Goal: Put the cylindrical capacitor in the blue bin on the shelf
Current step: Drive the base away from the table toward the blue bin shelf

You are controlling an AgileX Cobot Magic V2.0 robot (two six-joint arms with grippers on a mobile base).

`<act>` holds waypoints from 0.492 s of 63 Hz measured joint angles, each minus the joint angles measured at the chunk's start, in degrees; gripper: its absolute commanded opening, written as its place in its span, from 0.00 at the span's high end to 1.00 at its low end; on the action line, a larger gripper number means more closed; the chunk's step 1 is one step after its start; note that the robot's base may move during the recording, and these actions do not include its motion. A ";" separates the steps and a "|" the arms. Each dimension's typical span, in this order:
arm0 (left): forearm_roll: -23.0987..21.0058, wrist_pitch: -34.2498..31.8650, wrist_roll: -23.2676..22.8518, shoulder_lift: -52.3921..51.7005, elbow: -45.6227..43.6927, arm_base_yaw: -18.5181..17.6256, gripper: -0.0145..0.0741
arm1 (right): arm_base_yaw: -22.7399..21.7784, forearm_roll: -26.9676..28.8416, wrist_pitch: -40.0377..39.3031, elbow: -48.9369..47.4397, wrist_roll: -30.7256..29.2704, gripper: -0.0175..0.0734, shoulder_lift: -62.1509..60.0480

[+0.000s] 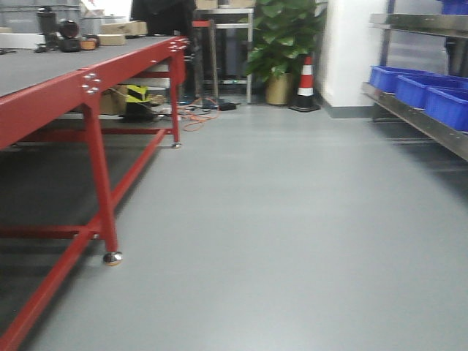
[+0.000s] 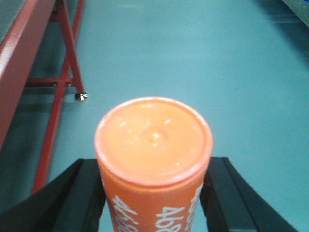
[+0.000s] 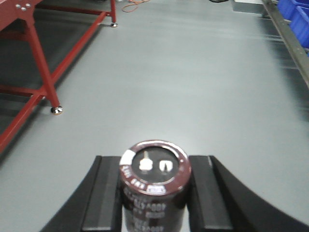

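A pale grey floor (image 1: pixel 292 219), evenly lit and faintly glossy, stretches through a workshop. Along the left runs a red-framed workbench (image 1: pixel 51 102) with a dark grey top and shiny metal feet (image 1: pixel 112 257); cardboard boxes (image 1: pixel 124 29) sit at its far end. Orange cable (image 1: pixel 196 117) lies loose beyond. At the back, a leafy potted plant (image 1: pixel 281 36) and a red-and-white traffic cone (image 1: pixel 306 84) stand by a white wall (image 1: pixel 347 51), next to what appears to be a small metal rack (image 1: pixel 232 44).

Place: workshop or lab hall
Left: long red steel workbench (image 1: pixel 88 77), equipment at its far end
Right: stainless shelf (image 1: pixel 439 136) holding blue bins (image 1: pixel 447 106)
Far: traffic cone (image 1: pixel 306 82), potted plant (image 1: pixel 281 40), loose cables (image 1: pixel 196 118)
Floor: plain grey floor (image 1: pixel 278 234)
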 measured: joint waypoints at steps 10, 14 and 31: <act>0.00 0.00 0.00 0.00 0.00 0.00 0.96 | 0.00 0.00 0.00 0.00 0.00 0.99 -0.16; 0.00 0.00 0.00 0.00 0.00 0.00 0.96 | 0.00 0.00 0.00 0.00 0.00 0.99 -0.31; 0.00 0.00 0.00 -0.12 0.00 0.00 0.96 | 0.00 0.00 0.00 0.00 0.00 0.99 -0.49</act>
